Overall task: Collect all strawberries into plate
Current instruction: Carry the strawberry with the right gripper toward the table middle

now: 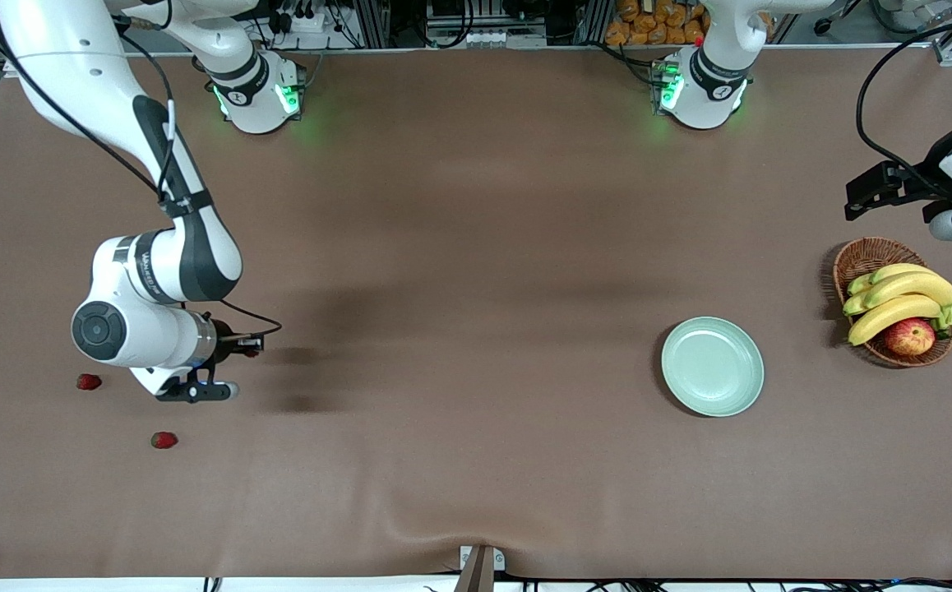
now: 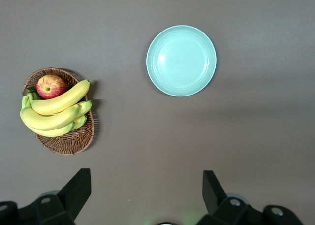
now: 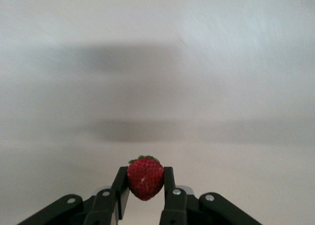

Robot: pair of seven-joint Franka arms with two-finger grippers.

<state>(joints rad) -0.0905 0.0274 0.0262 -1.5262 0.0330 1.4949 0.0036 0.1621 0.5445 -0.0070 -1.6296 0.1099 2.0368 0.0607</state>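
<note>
My right gripper (image 1: 252, 345) hangs low over the table at the right arm's end, shut on a red strawberry (image 3: 145, 177) with a green cap; from the front that berry (image 1: 253, 352) barely shows at the fingertips. Two more strawberries lie on the cloth close by: one (image 1: 89, 381) beside the right wrist, another (image 1: 164, 440) nearer the front camera. The mint-green plate (image 1: 712, 366) sits bare toward the left arm's end, also in the left wrist view (image 2: 181, 60). My left gripper (image 2: 145, 193) is open, high above the table, holding nothing; its arm waits near the basket.
A wicker basket (image 1: 866, 256) with bananas (image 1: 895, 300) and an apple (image 1: 909, 336) stands beside the plate, at the left arm's end. The brown cloth lies flat near the front edge.
</note>
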